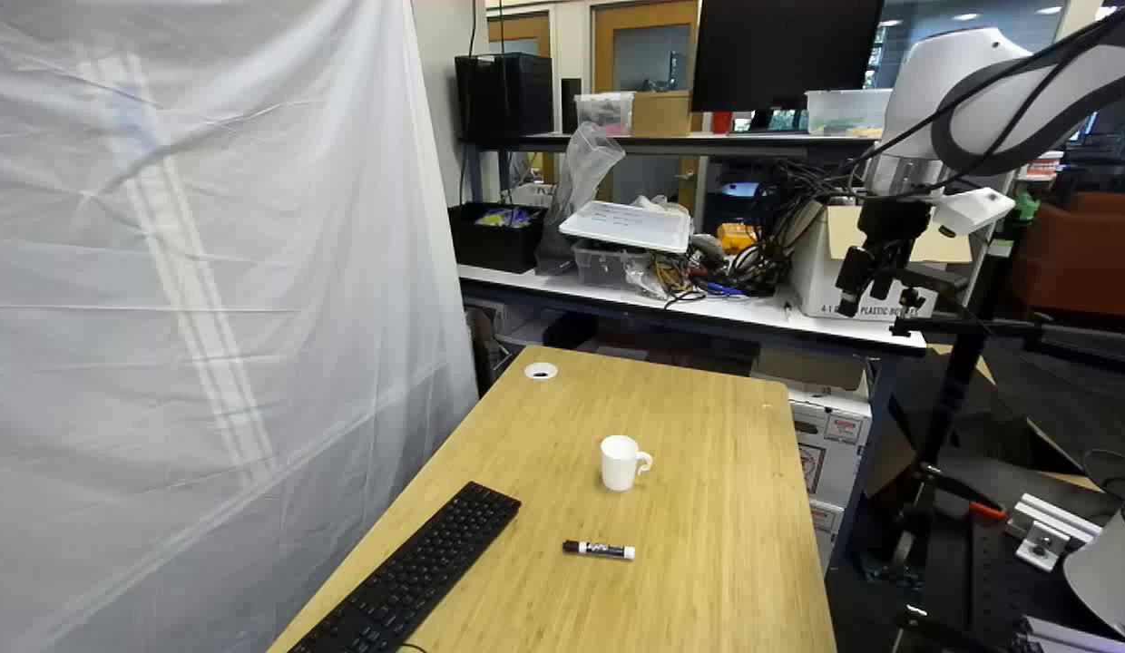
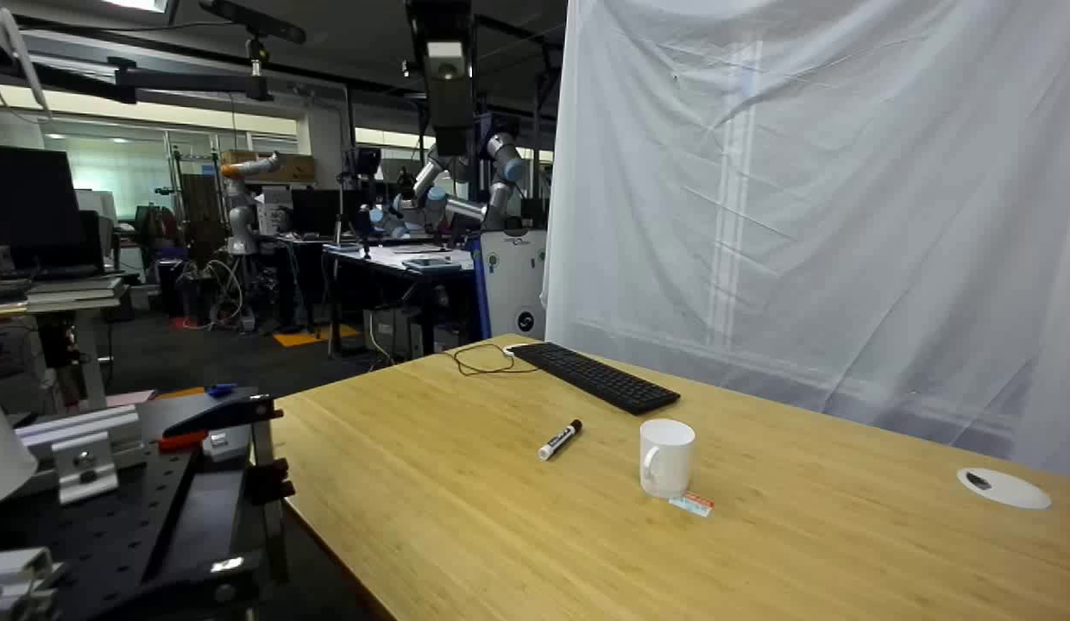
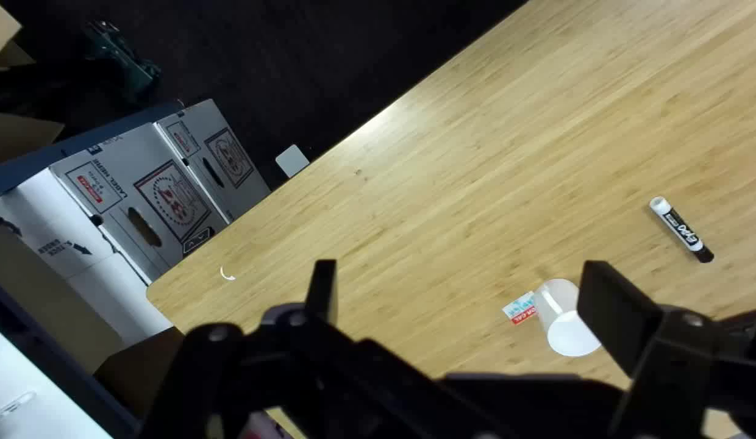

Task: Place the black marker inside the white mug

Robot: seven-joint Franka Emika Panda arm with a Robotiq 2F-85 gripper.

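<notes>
The black marker (image 1: pixel 599 550) lies flat on the wooden table (image 1: pixel 708 562), with a black cap, a white end and a dark label. It also shows in an exterior view (image 2: pixel 559 441) and at the right of the wrist view (image 3: pixel 681 229). The white mug (image 1: pixel 620 464) stands upright near the marker, also in an exterior view (image 2: pixel 670 461). In the wrist view, the mug (image 3: pixel 570 332) is partly hidden by the right finger. My gripper (image 1: pixel 865 295) is high up, away from both and touching neither. In the wrist view its fingers (image 3: pixel 460 264) are wide apart with nothing held between them.
A black keyboard (image 1: pixel 413 571) with a cable lies along the curtain side of the table. A small red and white label (image 2: pixel 692 504) lies by the mug. A flat white disc (image 1: pixel 541 371) is near a corner. A cluttered shelf (image 1: pixel 753 308) stands beyond the table.
</notes>
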